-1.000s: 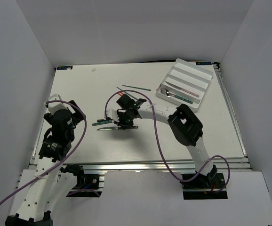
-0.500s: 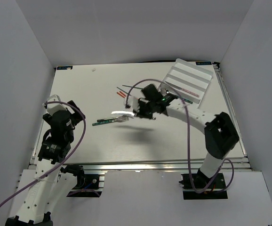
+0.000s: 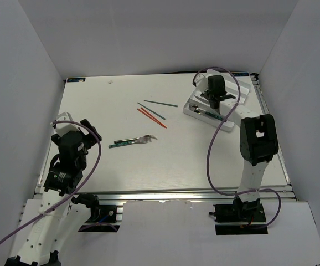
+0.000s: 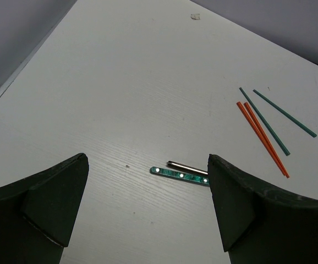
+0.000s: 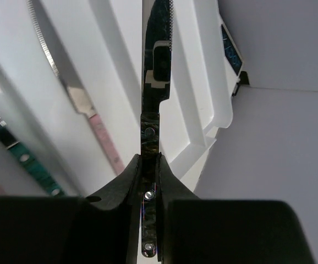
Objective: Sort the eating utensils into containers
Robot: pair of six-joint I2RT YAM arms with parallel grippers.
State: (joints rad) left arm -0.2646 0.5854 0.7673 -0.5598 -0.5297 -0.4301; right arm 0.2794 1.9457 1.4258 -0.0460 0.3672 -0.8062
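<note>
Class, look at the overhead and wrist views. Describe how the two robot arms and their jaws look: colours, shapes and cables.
Both the left arm and the right arm alternate white links with chunky black joint housings. A purple cable loops loosely along each. The jaws are dark, matte, wedge-shaped blocks.

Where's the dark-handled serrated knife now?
Right wrist view: dark-handled knife clamped in the right gripper, blade over the white plastic tray, beside the pink-handled knife.
</note>
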